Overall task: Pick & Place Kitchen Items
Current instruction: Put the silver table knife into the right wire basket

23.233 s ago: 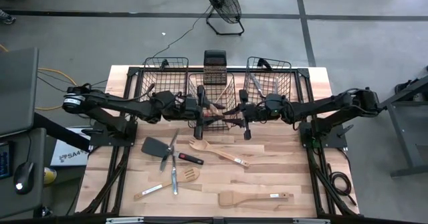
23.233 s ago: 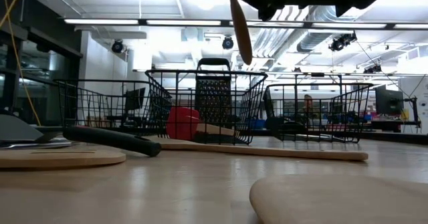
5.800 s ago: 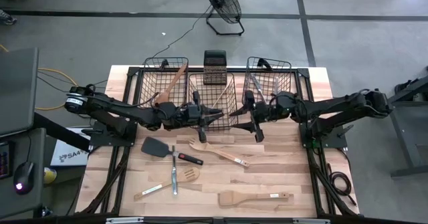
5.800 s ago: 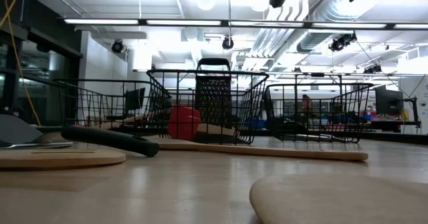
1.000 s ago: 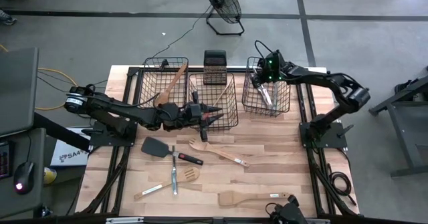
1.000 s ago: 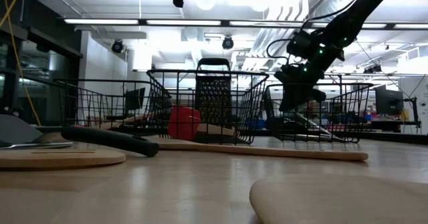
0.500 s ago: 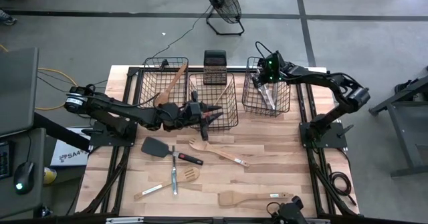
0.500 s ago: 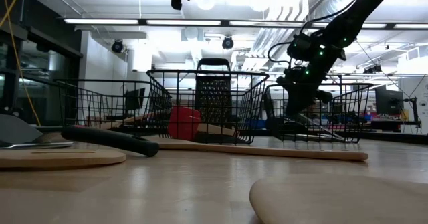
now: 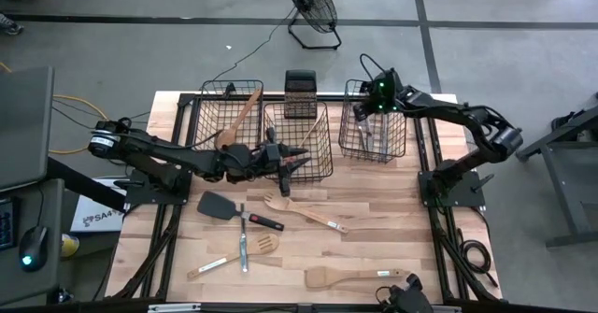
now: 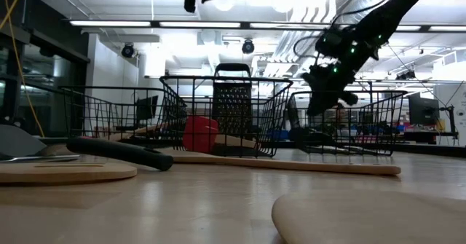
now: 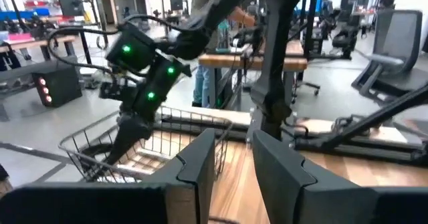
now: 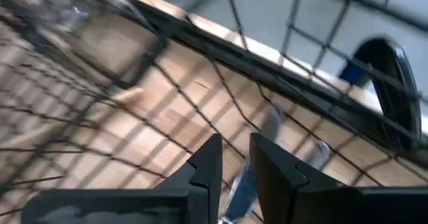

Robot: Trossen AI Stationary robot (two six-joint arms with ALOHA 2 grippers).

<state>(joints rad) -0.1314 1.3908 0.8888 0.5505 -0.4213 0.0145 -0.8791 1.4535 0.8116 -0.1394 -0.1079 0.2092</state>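
Observation:
Several utensils lie on the table in the high view: a black spatula [image 9: 217, 205], a wooden fork [image 9: 305, 213], silver cutlery [image 9: 244, 243], a slotted wooden spatula [image 9: 234, 255] and a wooden spatula [image 9: 355, 277]. A wooden spoon [image 9: 241, 113] leans in the left basket. My right gripper [image 9: 365, 117] hangs slightly open over the right basket [image 9: 397, 135], with nothing between its fingers [image 12: 208, 162]. Silver utensils [image 12: 271, 127] lie in the basket below it. My left gripper [image 9: 291, 160] waits partly open and without a load above the middle basket's near rim.
Three black wire baskets stand in a row at the far edge; the middle basket [image 9: 322, 145] holds a red spatula [image 10: 198, 135]. A dark grater [image 9: 300, 93] stands behind them. The right arm [image 11: 144, 83] shows in the left wrist view. Bare wood lies on the table's right half.
My right gripper has moved across and down to the right basket; the silver utensil below it stays lying in the basket.

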